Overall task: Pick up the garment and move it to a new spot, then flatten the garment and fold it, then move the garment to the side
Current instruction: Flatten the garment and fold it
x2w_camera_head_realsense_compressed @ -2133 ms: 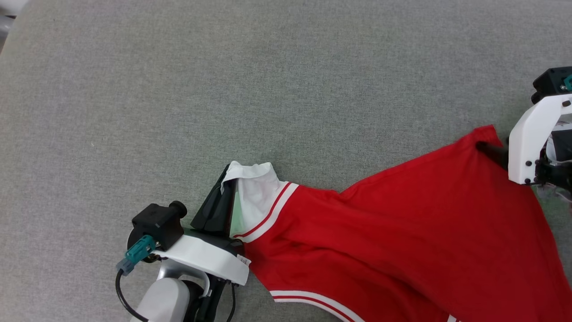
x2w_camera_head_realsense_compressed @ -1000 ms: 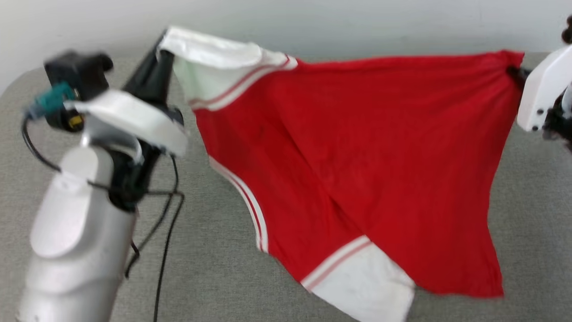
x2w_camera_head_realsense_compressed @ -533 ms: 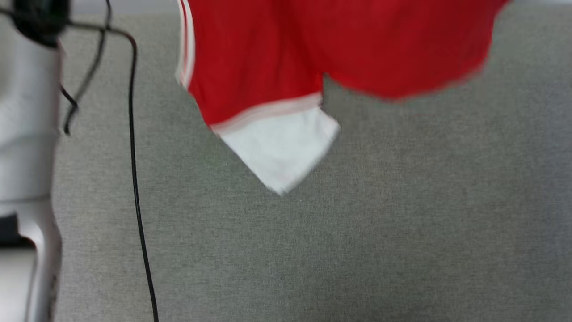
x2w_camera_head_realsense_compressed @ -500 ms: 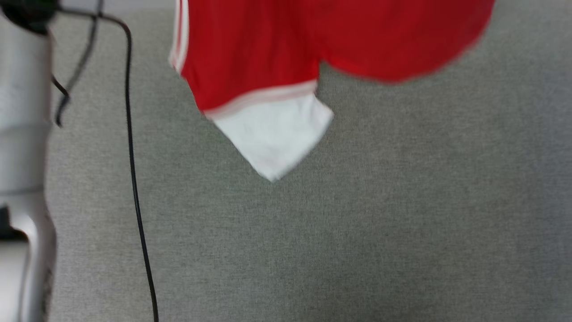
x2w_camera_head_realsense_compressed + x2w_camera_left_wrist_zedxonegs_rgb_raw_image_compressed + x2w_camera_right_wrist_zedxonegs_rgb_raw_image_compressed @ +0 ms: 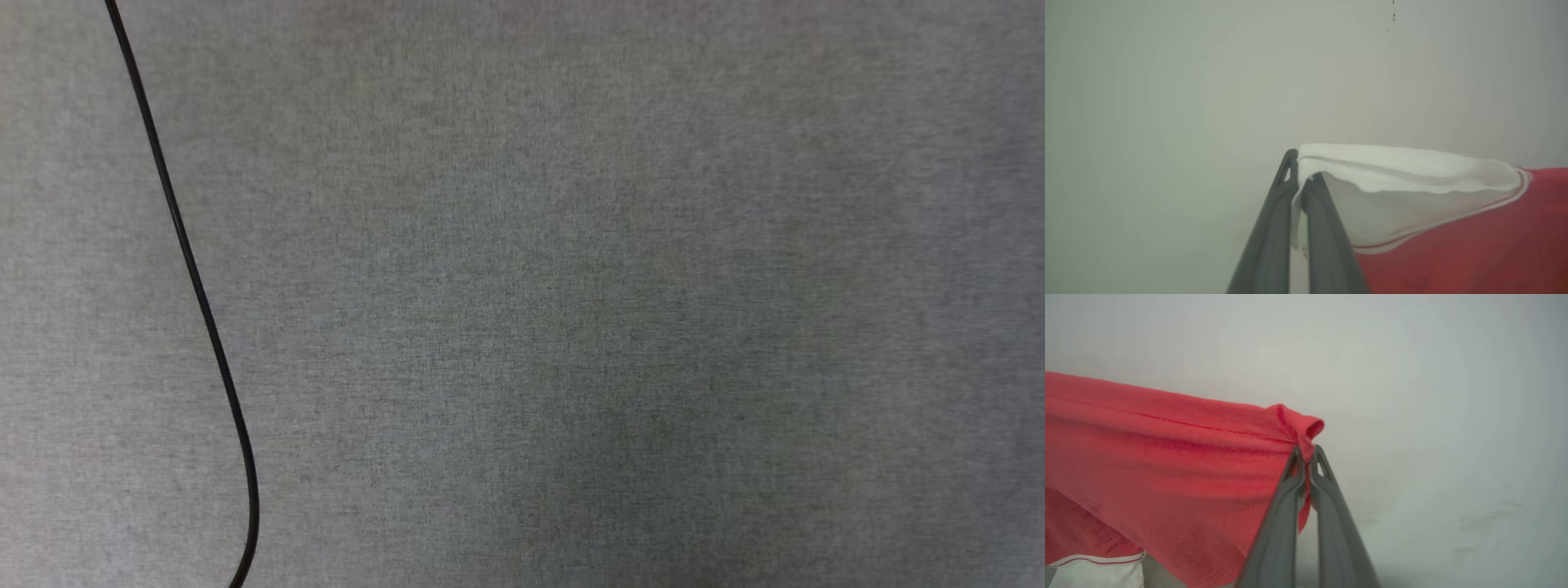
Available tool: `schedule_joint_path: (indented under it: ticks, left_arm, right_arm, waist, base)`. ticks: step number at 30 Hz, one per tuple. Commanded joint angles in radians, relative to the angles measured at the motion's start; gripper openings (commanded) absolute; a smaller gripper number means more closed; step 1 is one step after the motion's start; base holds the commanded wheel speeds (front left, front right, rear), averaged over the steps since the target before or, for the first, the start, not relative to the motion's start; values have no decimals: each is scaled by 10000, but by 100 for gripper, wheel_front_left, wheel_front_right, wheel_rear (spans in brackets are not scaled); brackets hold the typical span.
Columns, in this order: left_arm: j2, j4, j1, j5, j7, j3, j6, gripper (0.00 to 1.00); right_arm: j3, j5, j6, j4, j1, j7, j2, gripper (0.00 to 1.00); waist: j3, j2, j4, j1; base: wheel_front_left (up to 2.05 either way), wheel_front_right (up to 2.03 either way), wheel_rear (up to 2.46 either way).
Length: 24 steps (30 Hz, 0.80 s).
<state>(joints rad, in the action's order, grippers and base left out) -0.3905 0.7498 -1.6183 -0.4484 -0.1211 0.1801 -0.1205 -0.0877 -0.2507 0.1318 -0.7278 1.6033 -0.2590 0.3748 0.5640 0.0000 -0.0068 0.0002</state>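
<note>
Head view: grey cloth-covered surface (image 5: 571, 327), with a black cable (image 5: 196, 278) curving down the left of the frame.

Left wrist view: left tool (image 5: 1301, 169) pressed together on the corner of a white cuff (image 5: 1404, 175). The cuff runs right across the frame into the red body of the garment (image 5: 1474, 245) at lower right. Pale wall (image 5: 1167, 102) behind, so the tool is likely raised and pointing outward.

Right wrist view: right tool (image 5: 1307, 455) pinching a small bunched red corner. The cloth pulls away to the left of the frame in long shallow ridges and sags below. A white panel (image 5: 1094, 573) shows at the lower left corner.

Garment is in the air, strung between the two tools.

Reading: the carry step to the new spot. Grips sit at opposite ends of one edge, so that edge stays stretched. The body then hangs free under its own weight and creases drop out. That should let it lie nearly flat when lowered, with less smoothing needed before the fold.

Risk: both pinches hold only a little cloth near the edge. The right one, on a rolled corner, looks the likelier to slip if the tools pull further apart.
</note>
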Motion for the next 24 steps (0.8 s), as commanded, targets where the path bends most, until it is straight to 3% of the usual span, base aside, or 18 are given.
schedule_joint_path:
  ticks: [1, 11, 18, 24]
  left_arm:
    - [-80, 244, -153, -120, -144, -62, 0, 0]
    - [146, 1659, 1309, -823, -759, 369, -98, 0]
    - [-105, 1473, 3930, -2164, -1123, 465, -89, 0]
    - [-315, 714, 6898, -3098, -1387, -3, -86, 0]
  right_arm:
    - [-115, -141, -20, -331, 249, 204, -85, 0]
    - [-1357, -1095, -20, -2010, -653, 1165, -255, 0]
    - [-2505, -2127, -20, -2360, -2708, 1841, -203, 0]
    - [-3420, -3141, -24, -1853, -4956, 2169, 100, 0]
  waist:
    - [519, 0, 105, -2]
    - [665, 0, 140, -2]
    - [-384, 0, 11, -2]
    - [-1593, 0, -78, -2]
  base:
    - [0, 0, 0]
    - [0, 0, 0]
    - [0, 0, 0]
    - [0, 0, 0]
